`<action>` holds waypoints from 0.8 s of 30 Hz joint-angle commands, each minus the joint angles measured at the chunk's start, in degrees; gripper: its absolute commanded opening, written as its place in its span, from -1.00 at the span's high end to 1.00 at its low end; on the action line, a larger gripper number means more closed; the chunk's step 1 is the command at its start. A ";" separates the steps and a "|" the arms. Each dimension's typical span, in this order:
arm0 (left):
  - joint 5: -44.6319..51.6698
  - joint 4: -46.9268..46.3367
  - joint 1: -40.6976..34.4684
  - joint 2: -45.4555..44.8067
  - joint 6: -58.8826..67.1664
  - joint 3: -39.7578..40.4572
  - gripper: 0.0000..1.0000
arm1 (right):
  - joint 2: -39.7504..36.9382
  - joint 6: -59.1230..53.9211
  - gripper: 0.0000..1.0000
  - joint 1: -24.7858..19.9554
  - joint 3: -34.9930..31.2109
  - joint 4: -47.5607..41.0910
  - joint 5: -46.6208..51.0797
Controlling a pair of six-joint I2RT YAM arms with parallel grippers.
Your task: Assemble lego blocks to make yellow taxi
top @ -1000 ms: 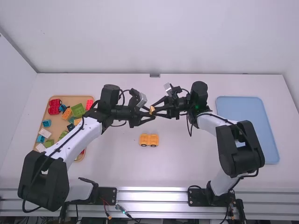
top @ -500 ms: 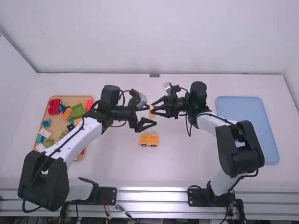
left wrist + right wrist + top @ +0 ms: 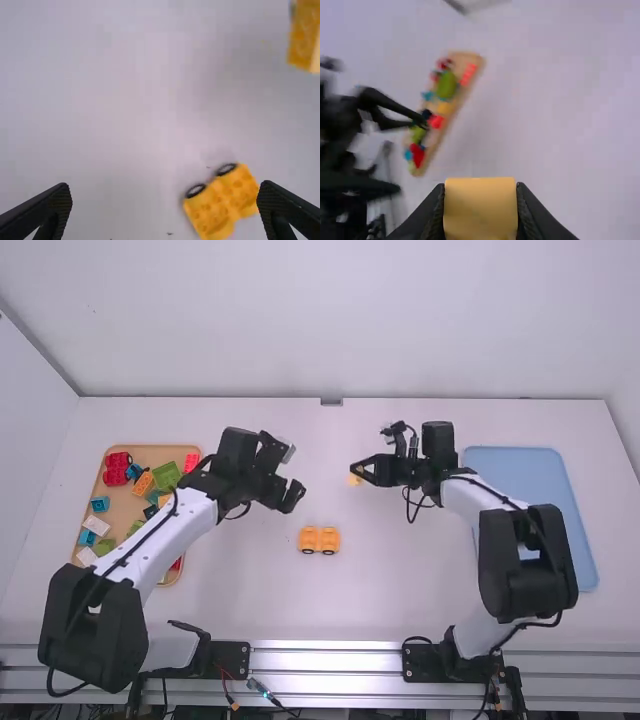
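The table [image 3: 400,600] carries the wheeled base [image 3: 319,540], and my right claw [image 3: 480,194] has withdrawn gripping 1 yellow block [image 3: 480,215], my left claw [image 3: 165,192] standing wide, so mounting appears next.

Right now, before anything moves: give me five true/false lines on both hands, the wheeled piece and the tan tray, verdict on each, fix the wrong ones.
1. The right hand holds a yellow block. True.
2. The left hand is shut on a red block. False: its fingers are open with nothing between them.
3. The wheeled yellow piece sits on the table. True.
4. The tan tray holds only green blocks. False: it holds several colours, red and blue among them.
5. The held block is joined to the wheeled piece. False: they are apart.
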 commanded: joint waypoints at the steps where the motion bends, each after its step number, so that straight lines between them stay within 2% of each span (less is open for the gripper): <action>1: -10.25 -0.17 -0.33 0.26 -4.61 3.13 -0.98 | -4.39 -4.90 0.95 2.56 5.55 -8.09 19.45; 4: -13.03 0.50 -0.33 0.26 -5.92 4.66 -0.98 | -4.63 0.83 1.00 5.46 8.48 -19.41 32.63; 5: -13.07 0.55 -0.33 0.26 -5.90 4.74 -0.98 | -4.63 1.16 1.00 5.66 8.59 -19.91 33.35; 7: -13.99 0.96 -0.33 0.26 -5.84 6.12 -0.98 | -4.61 7.15 1.00 8.52 9.03 -25.44 42.34; 9: -13.97 1.38 -0.33 0.26 -5.86 6.43 -0.98 | -4.61 10.71 1.00 9.55 8.90 -26.80 44.54; 11: -13.99 2.69 -0.33 0.26 -5.88 6.43 -0.98 | -4.61 22.47 1.00 11.32 8.39 -30.18 47.65; 13: -13.97 2.84 -0.33 0.26 -5.88 6.40 -0.98 | -4.61 29.59 1.00 12.02 8.28 -32.06 48.68; 16: -13.77 3.04 -0.35 0.26 -5.95 6.38 -0.98 | -4.63 51.34 1.00 13.03 8.26 -38.12 48.13; 20: -13.79 2.97 -0.35 0.26 -6.93 6.38 -0.98 | -4.61 68.81 1.00 13.05 8.15 -43.50 46.82; 24: -13.77 2.82 -0.37 0.26 -6.95 6.05 -0.98 | -4.61 75.69 1.00 13.70 8.02 -45.27 46.93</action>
